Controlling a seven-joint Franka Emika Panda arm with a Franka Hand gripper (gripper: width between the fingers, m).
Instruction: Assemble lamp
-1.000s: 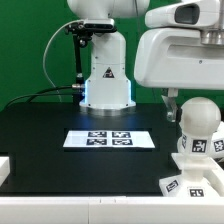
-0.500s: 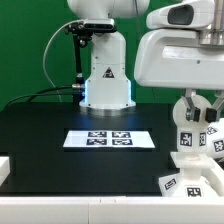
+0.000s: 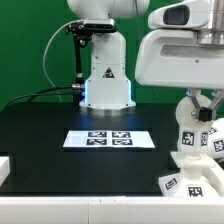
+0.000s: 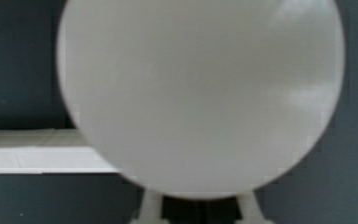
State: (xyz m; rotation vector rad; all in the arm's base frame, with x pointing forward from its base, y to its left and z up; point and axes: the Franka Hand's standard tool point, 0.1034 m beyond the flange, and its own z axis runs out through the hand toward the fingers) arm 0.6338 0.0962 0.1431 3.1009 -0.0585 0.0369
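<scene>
exterior view: gripper (image 3: pixel 197 108) just in front of bulb (image 3: pixel 197 130) on base (image 3: pixel 188 162); jaws shut, empty

No words or numbers are legible; only black-and-white square tags (image 3: pixel 97 138) mark the marker board (image 3: pixel 75 139) and lamp (image 3: pixel 190 152).

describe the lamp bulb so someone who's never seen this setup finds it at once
Start at the black table, then go to the exterior view's right edge, under the big white arm. The bulb is the white part just behind the jaws there. Unlike the blocky base below it and the flat marker board mid-table, it is rounded.
</scene>
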